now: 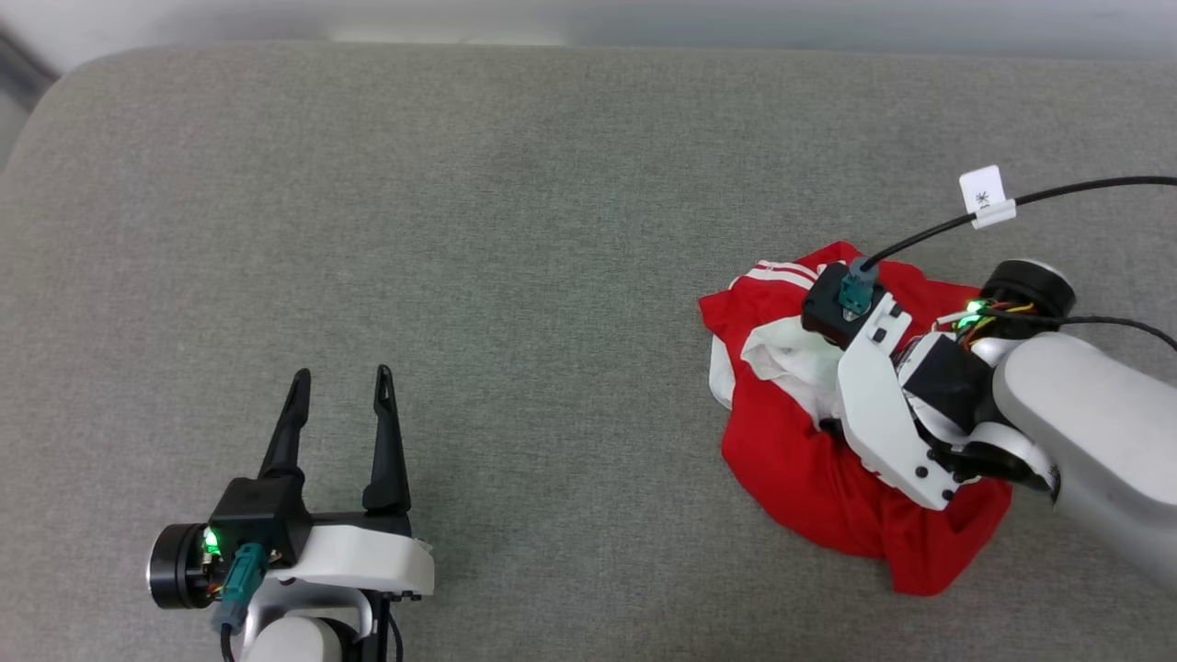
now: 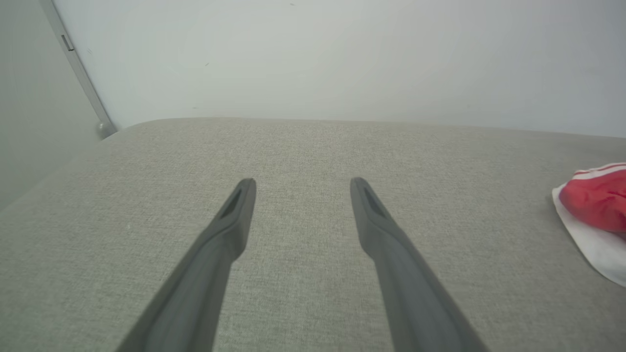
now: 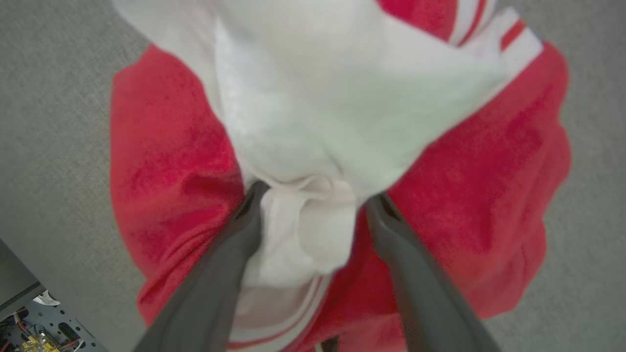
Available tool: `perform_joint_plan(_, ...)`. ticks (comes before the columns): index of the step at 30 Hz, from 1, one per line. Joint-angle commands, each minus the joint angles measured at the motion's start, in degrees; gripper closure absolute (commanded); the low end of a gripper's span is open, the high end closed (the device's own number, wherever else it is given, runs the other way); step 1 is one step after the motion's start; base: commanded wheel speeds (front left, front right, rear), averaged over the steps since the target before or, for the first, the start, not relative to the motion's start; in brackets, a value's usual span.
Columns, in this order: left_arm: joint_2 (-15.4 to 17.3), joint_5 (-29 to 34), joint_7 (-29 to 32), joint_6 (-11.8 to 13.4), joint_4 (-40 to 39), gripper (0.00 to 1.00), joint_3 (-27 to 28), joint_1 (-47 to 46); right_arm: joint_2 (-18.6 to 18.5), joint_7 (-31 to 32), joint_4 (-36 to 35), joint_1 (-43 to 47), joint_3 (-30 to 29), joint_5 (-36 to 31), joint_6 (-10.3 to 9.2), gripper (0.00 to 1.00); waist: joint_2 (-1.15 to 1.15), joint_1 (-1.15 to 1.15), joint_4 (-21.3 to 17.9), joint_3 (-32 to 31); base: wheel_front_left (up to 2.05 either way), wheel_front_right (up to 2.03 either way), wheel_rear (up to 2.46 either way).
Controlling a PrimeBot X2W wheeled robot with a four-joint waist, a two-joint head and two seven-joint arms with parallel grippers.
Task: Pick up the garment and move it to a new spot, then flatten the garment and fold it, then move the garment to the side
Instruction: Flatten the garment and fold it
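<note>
The garment (image 1: pixel 809 460) lies in a crumpled heap on the right side of the gray padded bench (image 1: pixel 515 211), red cloth outermost with a white sleeve and striped trim bunched on top. The right gripper (image 3: pixel 315 200) points down into the heap. In the right wrist view its fingers (image 3: pixel 222 274) are spread, a fold of white fabric is bunched between them, and red cloth lies on either side. The left gripper (image 1: pixel 342 377) hovers over bare bench at the lower left, well apart from the garment, its fingers (image 1: pixel 287 432) spread and holding nothing. A black cable (image 1: pixel 929 234) with a white tag runs above the right wrist.
</note>
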Motion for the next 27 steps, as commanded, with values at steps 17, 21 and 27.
perform_joint_plan(17, 0.0, 0.1, -0.2, 0.3, 0.2, 0.0, 1.2, 2.3, -10.4, -28.2, 3.6, 8.4, -16.1, 10.0, -0.04, 1.0, 0.0, -0.01, -5.1, -4.9, 0.0, 0.0, 0.0)
perform_joint_plan(21, -0.1, 0.1, -0.2, 0.2, 0.1, 0.0, 1.1, 2.3, -12.7, -34.0, 15.4, 21.8, -24.2, 13.9, -0.04, 1.0, 0.0, -0.01, -5.3, -4.4, 0.0, 0.0, 0.0)
perform_joint_plan(27, 0.0, 0.5, -0.2, -0.2, 0.6, 0.0, 1.2, 2.2, -8.3, -35.3, 28.1, 30.6, -27.3, 16.7, -0.03, 1.0, 0.0, -0.01, -5.3, -4.2, 0.0, 0.0, 0.0)
